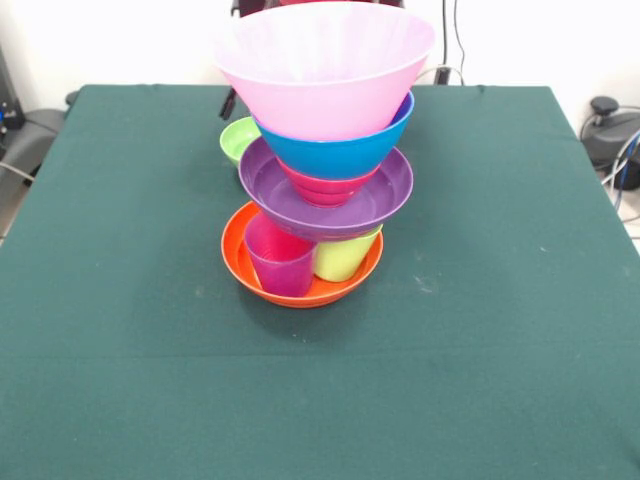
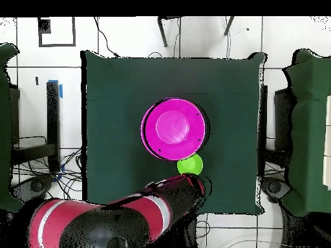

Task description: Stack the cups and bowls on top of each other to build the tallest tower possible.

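Tower (image 1: 322, 160) mid-bench, green bowl (image 2: 190, 165) at its 5 o'clock overhead; arm (image 2: 129, 216) beyond, hand's grip can't be told.

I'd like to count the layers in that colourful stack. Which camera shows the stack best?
The front view. There the tower shows its side: an orange bowl at the base holding a purple cup and a lime cup, then purple, red, blue and pink bowls. The overhead view shows only the top pink bowl, hiding everything beneath.
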`<action>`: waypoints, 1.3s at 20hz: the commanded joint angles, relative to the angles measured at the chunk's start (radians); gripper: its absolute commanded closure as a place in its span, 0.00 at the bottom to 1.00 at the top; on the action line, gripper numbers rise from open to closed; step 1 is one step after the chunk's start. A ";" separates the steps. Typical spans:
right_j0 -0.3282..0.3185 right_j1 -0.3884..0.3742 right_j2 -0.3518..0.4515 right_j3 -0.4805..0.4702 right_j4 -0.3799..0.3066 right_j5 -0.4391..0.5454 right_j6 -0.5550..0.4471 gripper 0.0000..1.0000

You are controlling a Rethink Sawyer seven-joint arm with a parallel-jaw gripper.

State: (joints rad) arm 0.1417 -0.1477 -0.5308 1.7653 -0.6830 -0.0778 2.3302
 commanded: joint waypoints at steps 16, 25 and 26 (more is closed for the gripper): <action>0.104 -0.102 0.079 -0.075 -0.034 0.029 -0.016 0.00; 0.091 -0.176 0.104 -0.043 -0.045 0.103 -0.048 0.00; 0.089 -0.182 0.107 -0.040 -0.048 0.107 -0.050 0.00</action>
State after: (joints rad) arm 0.2381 -0.2891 -0.5534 1.7650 -0.6884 -0.0582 2.3302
